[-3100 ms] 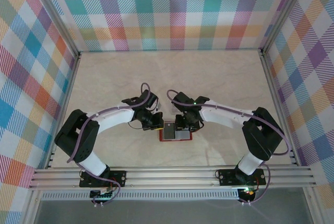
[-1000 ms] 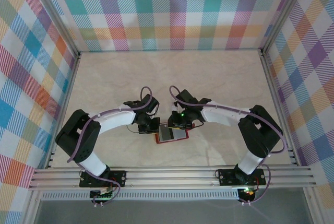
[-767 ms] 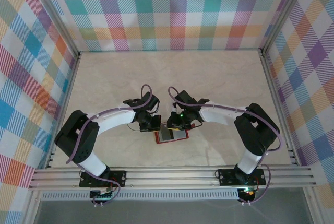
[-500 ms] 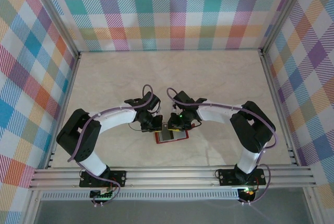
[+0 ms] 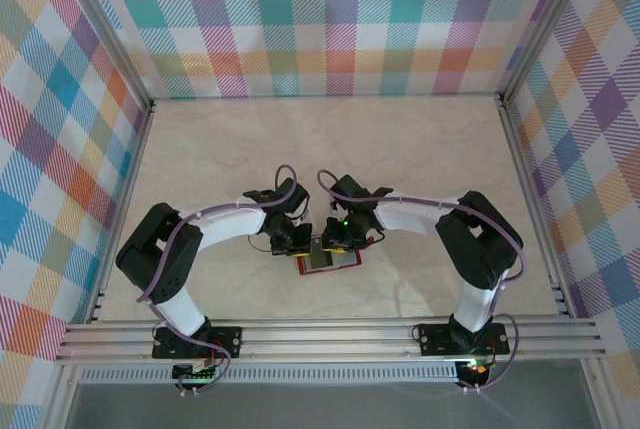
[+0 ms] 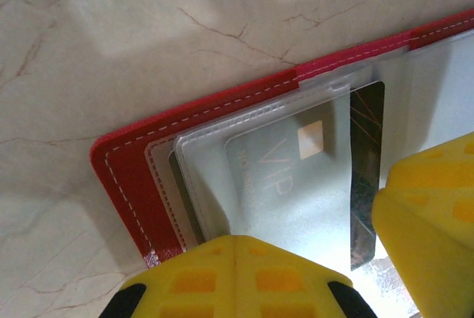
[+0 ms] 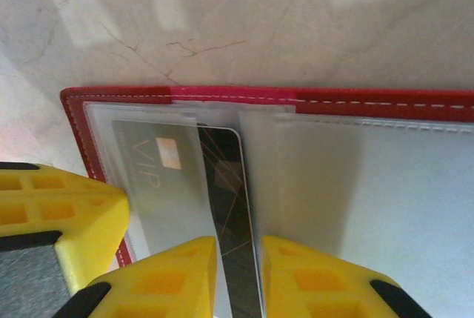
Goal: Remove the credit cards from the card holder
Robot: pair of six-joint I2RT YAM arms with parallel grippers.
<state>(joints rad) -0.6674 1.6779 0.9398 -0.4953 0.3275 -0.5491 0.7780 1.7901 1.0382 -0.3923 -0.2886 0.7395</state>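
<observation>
the right gripper (image 7: pixel 237 282) stands narrow, the dark credit card (image 7: pixel 222 177) showing in the slot between its jaws. the left gripper (image 6: pixel 235 277) is closed and seems to pin the card holder (image 6: pixel 133 177), beside the pale vip card (image 6: pixel 274 199) in its clear sleeve (image 6: pixel 215 155). the holder lies open and flat on the table (image 5: pixel 250 149), between the arms. the cards look thin, stiff, slick and light. they are best pinched at a bare edge and slid out flat, or the soft holder may drag along.

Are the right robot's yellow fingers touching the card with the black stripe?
Cannot tell. In the right wrist view the black-striped card shows in the slot between the fingers of the right gripper, but they hide whether they press it.
</observation>
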